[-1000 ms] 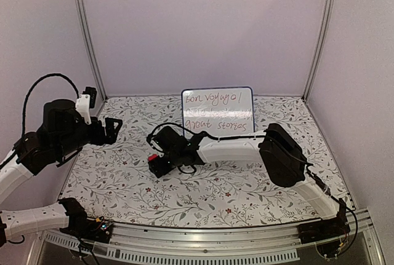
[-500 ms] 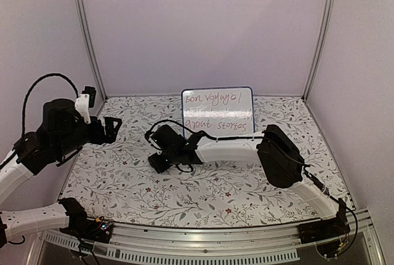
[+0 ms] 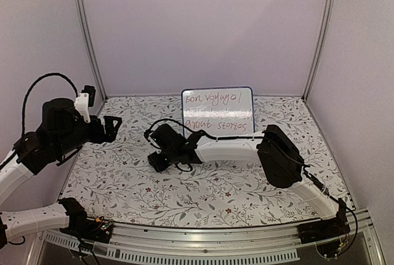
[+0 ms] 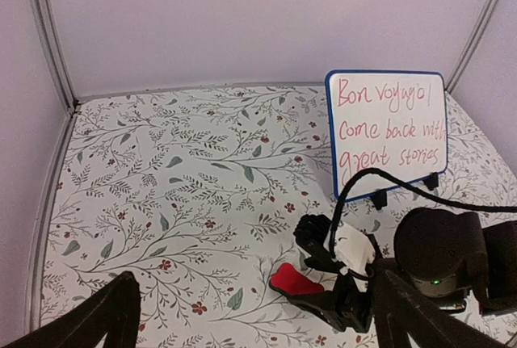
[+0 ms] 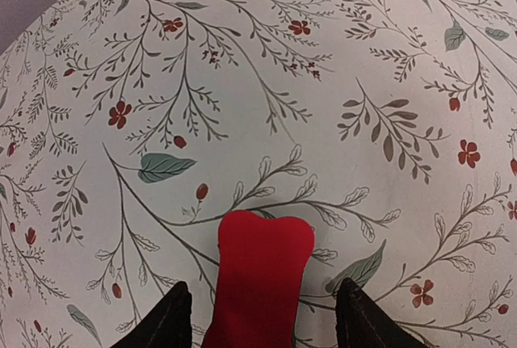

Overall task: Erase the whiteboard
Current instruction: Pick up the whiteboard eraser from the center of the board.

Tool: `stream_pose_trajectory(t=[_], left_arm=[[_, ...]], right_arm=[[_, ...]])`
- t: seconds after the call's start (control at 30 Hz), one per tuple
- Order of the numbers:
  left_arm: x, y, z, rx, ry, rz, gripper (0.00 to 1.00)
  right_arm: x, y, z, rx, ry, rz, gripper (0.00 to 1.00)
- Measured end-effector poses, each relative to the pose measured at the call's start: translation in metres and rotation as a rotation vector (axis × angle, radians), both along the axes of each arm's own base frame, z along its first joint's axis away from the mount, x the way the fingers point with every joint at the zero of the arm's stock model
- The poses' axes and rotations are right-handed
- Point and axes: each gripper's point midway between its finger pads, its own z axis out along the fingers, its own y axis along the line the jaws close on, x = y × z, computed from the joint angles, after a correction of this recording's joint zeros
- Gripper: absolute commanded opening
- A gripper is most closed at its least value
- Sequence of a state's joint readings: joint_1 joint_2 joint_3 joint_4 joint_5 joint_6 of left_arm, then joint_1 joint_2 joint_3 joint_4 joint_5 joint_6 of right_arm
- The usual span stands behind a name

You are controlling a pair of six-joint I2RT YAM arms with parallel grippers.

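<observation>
The whiteboard [image 3: 217, 110] [image 4: 386, 134] stands upright at the back centre, blue-rimmed and covered in red handwriting. A red eraser [image 5: 262, 267] [image 4: 295, 281] lies on the floral table in front of it, to the left. My right gripper [image 3: 155, 162] [image 5: 266, 316] [image 4: 311, 266] is low over the table with its jaws still part open around the eraser. Its black fingertips [image 5: 174, 320] flank the eraser's free end. The top view hides the eraser under that gripper. My left gripper [image 3: 114, 126] [image 4: 258, 316] hangs open and empty at the left, well above the table.
The table has a floral cover [image 3: 203, 191]. Plain walls with metal corner posts [image 3: 86, 37] close in the back and both sides. The right arm's black cable [image 4: 355, 186] loops in front of the whiteboard's lower edge.
The right gripper has stayed low at the red eraser and narrowed its jaws around it. The eraser no longer shows from above. The left arm has stayed still.
</observation>
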State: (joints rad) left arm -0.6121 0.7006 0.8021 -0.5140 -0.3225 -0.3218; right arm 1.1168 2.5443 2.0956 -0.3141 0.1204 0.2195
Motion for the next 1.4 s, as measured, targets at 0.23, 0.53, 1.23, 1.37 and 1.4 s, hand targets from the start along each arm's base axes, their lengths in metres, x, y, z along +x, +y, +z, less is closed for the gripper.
stream_pose_trajectory(t=[0.23,0.53,1.23,1.37,1.4], left_arm=[[0.000,0.000,0.000,-0.001,0.000,0.002,1.00],[0.000,0.001,0.000,-0.001,0.000,0.003,1.00],[0.013,-0.014,-0.030,0.030,0.121,-0.012,1.00],[0.018,-0.033,-0.036,-0.027,0.189,-0.043,1.00],[0.019,-0.037,-0.038,-0.038,0.200,-0.046,1.00]], right_arm=[[0.000,-0.001,-0.013,-0.016,0.009,0.000,0.55],[0.000,-0.001,-0.017,-0.021,0.011,-0.001,0.35],[-0.024,-0.123,0.063,-0.007,-0.082,-0.152,0.25],[-0.022,-0.178,0.086,0.022,-0.101,-0.261,0.24],[-0.021,-0.193,0.089,0.026,-0.103,-0.291,0.24]])
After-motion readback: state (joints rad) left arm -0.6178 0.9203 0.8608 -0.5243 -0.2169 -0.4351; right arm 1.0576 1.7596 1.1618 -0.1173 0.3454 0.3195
